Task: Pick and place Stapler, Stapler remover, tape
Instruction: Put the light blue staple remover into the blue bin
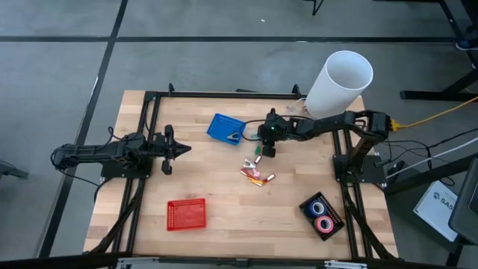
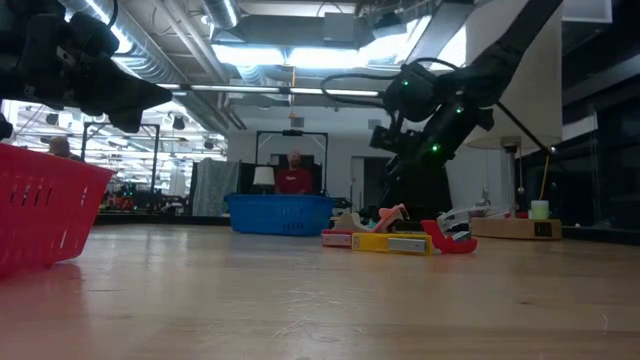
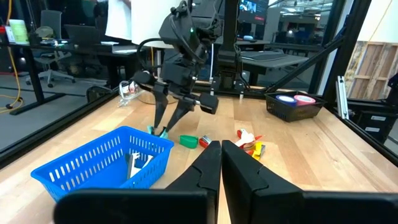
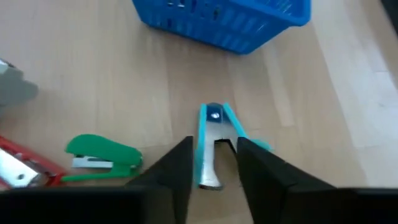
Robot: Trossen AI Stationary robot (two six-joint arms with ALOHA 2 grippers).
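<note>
The stapler remover, teal with a silvery metal arm, lies flat on the table just right of the blue basket. My right gripper slants down over it, open, one finger on each side of its silvery arm. A small green stapler lies beside it, and more small staplers lie in a loose pile nearer the table's middle. Blue and pink tape rolls sit in a black tray at the near right. My left gripper hangs shut and level over the table's left side. My right gripper has its fingers on either side of the remover's silvery arm, coming from above at a slant and lying along it. The remover's teal arm runs under the other finger. Whether the fingers touch it, I cannot tell.
A red basket stands at the near left. A tall white cylinder stands at the far right corner beside my right arm. Something silvery lies in the blue basket. Black frame rails run along the table's edges.
</note>
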